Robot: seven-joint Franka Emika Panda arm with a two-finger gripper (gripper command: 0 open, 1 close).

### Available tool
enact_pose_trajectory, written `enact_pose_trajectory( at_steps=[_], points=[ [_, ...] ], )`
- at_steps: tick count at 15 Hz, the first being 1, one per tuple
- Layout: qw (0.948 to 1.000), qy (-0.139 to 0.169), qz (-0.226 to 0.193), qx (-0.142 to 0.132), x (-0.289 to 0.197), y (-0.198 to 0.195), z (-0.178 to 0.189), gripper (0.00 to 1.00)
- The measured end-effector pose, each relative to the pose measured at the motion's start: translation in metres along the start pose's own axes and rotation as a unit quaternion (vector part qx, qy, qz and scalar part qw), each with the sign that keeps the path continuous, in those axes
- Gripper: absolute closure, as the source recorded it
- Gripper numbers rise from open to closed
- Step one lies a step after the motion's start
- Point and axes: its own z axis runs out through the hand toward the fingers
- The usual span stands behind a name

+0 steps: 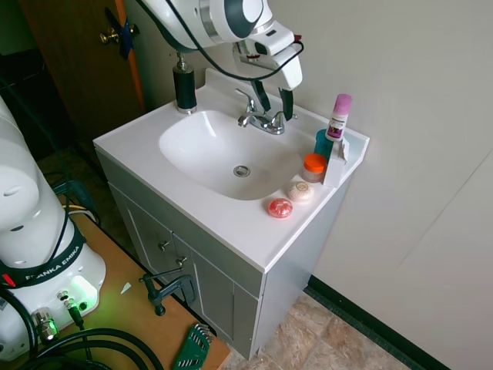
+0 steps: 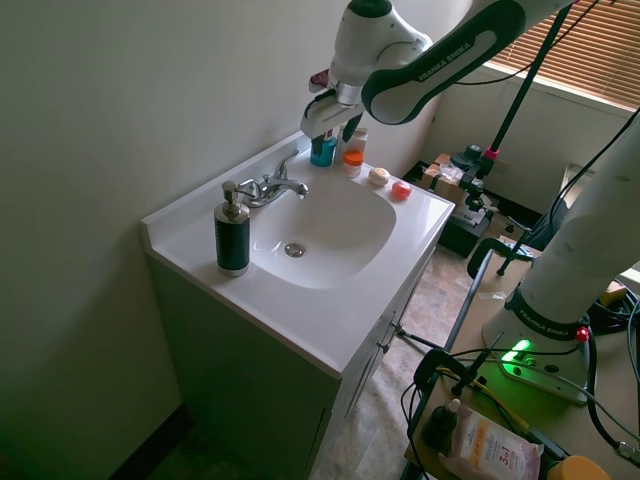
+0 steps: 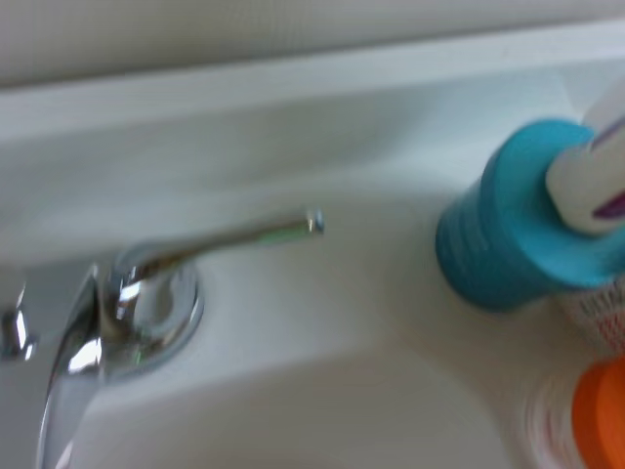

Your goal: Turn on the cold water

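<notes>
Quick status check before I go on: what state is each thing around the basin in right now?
Gripper: jaws open, above the right-hand lever, apart from it.
Right-hand lever: not turned, untouched.
Left-hand lever: untouched.
Faucet: no water running.
Basin: looks dry, drain open.
Black pump bottle: upright.
Pink-capped tube: upright on the teal container.

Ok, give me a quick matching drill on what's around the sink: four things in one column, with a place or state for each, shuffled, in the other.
Things:
1. pincer
2. pump bottle
3. pink soap
4. basin

Places or states:
A. at the sink's back corner nearest the door
B. open, above the cold lever
C. dry, no water running
D. on the counter right of the basin, beside the white soap

Pairs: 1-B, 2-A, 3-D, 4-C
</notes>
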Motion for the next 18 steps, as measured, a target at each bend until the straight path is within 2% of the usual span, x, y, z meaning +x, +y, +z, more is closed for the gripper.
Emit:
enact_pose_trajectory(
  at_steps=[3,9,13,18],
  points=[
    [0.9996,0.021,0.016,0.006,0.015,-0.025,0.019,0.0],
    [0.9995,0.029,0.012,0.009,0.016,-0.068,0.056,0.0],
    [0.9993,0.03,0.02,-0.002,0.023,-0.064,0.07,0.0],
    [0.9996,0.003,0.025,-0.011,0.004,-0.049,0.077,0.0]
  ],
)
